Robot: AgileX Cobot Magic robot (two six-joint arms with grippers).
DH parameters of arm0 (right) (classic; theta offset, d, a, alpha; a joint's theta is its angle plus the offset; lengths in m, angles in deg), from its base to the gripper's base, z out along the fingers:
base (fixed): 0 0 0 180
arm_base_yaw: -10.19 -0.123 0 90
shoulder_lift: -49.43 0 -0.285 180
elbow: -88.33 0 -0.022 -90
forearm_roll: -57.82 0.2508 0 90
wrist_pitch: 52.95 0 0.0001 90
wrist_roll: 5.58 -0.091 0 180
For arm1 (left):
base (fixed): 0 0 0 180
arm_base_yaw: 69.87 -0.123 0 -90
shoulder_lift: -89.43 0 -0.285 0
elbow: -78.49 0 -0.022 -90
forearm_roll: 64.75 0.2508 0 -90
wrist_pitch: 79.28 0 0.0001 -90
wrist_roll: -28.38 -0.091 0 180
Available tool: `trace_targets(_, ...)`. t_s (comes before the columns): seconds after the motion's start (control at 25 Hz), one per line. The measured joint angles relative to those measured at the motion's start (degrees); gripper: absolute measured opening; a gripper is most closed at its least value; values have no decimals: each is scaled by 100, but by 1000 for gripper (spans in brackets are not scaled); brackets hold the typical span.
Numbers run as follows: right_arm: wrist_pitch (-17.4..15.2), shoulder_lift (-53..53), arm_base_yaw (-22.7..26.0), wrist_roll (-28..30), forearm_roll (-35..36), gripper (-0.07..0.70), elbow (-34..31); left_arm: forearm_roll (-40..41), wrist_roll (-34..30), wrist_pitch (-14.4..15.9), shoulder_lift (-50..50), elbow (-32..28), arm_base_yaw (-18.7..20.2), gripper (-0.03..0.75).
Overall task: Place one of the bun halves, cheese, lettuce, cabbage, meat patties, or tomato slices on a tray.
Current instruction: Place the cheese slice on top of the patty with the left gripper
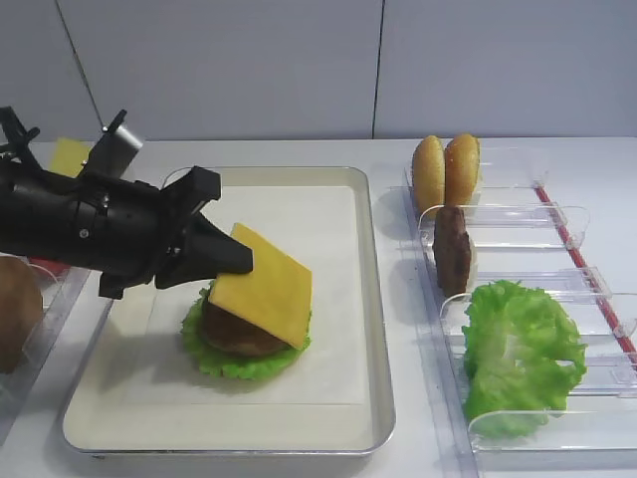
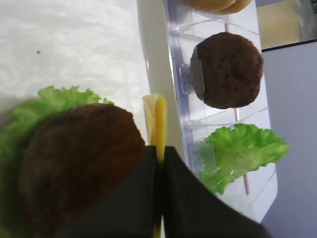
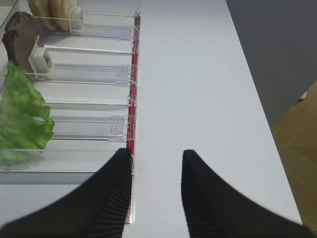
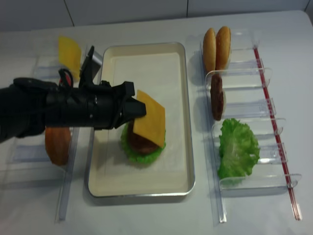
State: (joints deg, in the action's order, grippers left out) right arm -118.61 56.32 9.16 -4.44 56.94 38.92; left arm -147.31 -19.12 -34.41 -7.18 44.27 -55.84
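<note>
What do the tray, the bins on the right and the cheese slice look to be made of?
The tray: metal, likely enamelled cream, with a silvery rolled rim and a white paper liner. The bins: clear rigid plastic, see-through with glossy edges. The cheese: probably a plastic or rubber replica; it stays flat and stiff, pinched at one edge by the left gripper.

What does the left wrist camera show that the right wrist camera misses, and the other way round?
Only the left wrist view: the left gripper shut on the cheese, edge-on above a patty on lettuce on the tray. Only the right wrist view: the right gripper, open and empty, over bare table. Both: the bins' standing patty, lettuce leaf and buns.
</note>
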Motion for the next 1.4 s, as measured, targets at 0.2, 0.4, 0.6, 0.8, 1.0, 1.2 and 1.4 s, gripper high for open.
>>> trace_targets(0.2, 0, 0, 0, 0, 0, 268, 0, 430, 197, -187, 0, 0, 0, -16)
trace_targets(0.4, 0, 0, 0, 0, 0, 269, 0, 557, 220, -381, 0, 0, 0, -16)
trace_targets(0.6, 0, 0, 0, 0, 0, 268, 0, 575, 220, -417, 0, 0, 0, -16)
trace_targets(0.8, 0, 0, 0, -12, 0, 269, 0, 724, 220, -441, 0, 0, 0, -16)
trace_targets(1.0, 0, 0, 0, -23, 0, 268, 0, 724, 220, -441, -146, 0, 0, -16)
trace_targets(1.2, 0, 0, 0, -23, 0, 269, 0, 724, 220, -486, -284, 0, 0, -16)
trace_targets(1.4, 0, 0, 0, -23, 0, 269, 0, 724, 220, -495, -284, 0, 0, -16)
